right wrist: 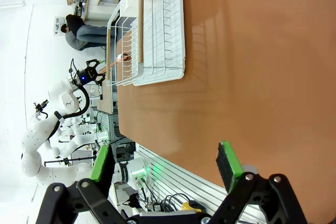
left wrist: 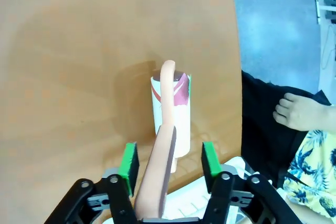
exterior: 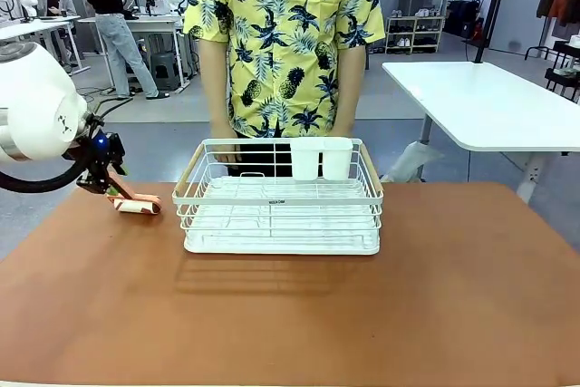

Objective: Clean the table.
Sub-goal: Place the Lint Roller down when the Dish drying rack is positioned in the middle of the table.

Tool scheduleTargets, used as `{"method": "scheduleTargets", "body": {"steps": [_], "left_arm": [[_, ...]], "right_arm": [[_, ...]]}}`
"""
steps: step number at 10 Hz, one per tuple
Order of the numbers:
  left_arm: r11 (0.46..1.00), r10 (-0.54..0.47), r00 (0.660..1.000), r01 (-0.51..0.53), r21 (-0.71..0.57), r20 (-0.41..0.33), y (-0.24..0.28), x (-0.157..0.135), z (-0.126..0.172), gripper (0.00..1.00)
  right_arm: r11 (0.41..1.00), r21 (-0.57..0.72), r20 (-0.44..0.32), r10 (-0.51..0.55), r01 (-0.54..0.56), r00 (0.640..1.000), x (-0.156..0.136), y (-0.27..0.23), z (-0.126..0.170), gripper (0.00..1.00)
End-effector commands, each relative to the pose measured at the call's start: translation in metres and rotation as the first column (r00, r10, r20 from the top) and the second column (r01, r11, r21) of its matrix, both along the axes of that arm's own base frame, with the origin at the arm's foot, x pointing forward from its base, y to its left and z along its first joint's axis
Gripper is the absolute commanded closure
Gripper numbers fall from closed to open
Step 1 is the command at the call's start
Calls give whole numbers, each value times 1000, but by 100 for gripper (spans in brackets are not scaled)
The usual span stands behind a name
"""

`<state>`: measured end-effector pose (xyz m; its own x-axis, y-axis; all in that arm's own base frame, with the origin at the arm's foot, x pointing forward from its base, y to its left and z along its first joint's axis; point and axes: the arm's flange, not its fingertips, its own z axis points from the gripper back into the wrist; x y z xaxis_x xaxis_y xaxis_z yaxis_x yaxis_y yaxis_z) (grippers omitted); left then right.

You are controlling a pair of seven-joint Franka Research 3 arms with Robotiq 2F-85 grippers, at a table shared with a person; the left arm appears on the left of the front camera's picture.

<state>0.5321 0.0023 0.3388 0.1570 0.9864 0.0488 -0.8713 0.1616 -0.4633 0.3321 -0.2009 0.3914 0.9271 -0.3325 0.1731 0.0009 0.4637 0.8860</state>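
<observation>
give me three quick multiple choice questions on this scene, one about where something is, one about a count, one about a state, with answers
1. Where does the lint roller lie?
A. inside the rack
B. on the table beside the rack
C. on the white table

2. How many white cups hang on the dish rack?
A. two
B. four
C. none

3. How stands the left gripper?
A. clamped on the handle
C. holding a cup
B. pads apart on either side of the roller's handle

Answers: 1 B, the roller rests on the reddish-brown table, toward the robot's left of the rack. 2 A, two cups sit at the rack's far rim. 3 B, the left wrist view shows gaps between both green pads and the handle.
</observation>
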Motion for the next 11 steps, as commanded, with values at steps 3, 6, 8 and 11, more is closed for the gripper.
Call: {"method": "scheduleTargets", "body": {"steps": [3, 6, 8, 11], "left_arm": [[996, 61, 990, -53, 64, -125, -19, -24, 38, 0], [993, 111, 971, -99, 69, -213, -15, -22, 60, 0], [997, 72, 965, -64, 42, -252, -7, -10, 58, 0], [996, 75, 976, -62, 66, -204, -13, -27, 57, 0]], "right_arm": [[1000, 17, 14, -4, 4, 1000, -2, 2, 2, 0], [1000, 17, 14, -4, 4, 1000, -2, 2, 2, 0], [1000, 17, 14, -4, 4, 1000, -2, 2, 2, 0], [1000, 17, 14, -4, 4, 1000, -2, 2, 2, 0]]}}
